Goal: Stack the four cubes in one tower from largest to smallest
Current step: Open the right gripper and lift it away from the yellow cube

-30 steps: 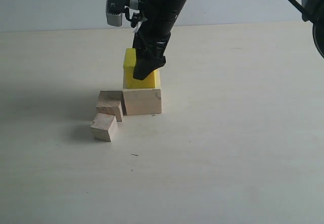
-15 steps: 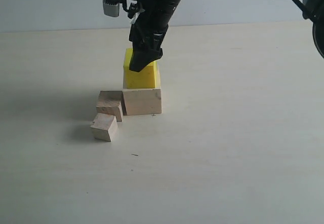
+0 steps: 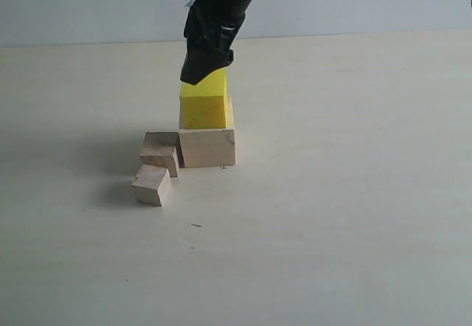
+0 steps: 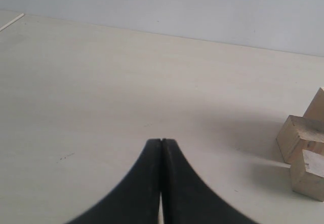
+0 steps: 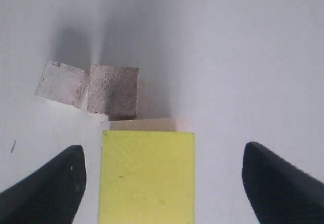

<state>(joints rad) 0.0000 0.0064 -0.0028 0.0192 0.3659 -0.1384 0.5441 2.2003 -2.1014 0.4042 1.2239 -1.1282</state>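
Yellow cube tops large cube on pale tabletop; right tool wide, left tool closed.

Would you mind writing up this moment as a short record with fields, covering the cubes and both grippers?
tower so far: yellow cube sits on large wooden cube, two levels
medium wooden cube: on the table, beside the base cube
small wooden cube: on the table, close in front of the medium one
right gripper: open, over the yellow block, spread wider than it, holding nothing
left gripper: shut, empty
not yet stacked: the two smaller blocks
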